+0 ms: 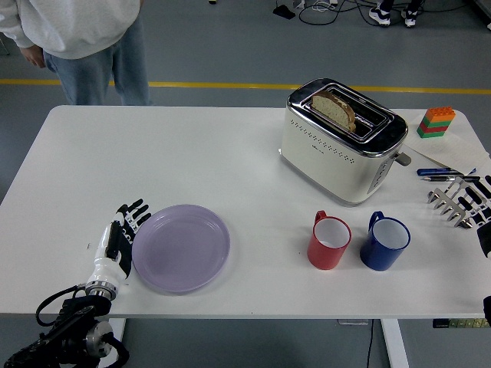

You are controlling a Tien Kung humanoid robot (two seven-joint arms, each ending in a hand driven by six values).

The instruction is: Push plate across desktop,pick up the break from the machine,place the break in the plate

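A lilac plate lies on the white table near its front edge, left of centre. My left hand rests flat against the plate's left rim, fingers straight and holding nothing. A slice of bread stands in the slot of the cream toaster at the back right. My right hand hovers at the right edge, fingers spread, holding nothing, well clear of the toaster.
A red mug and a blue mug stand in front of the toaster. A stack of toy bricks and pens lie at the far right. A person stands behind the table's far left.
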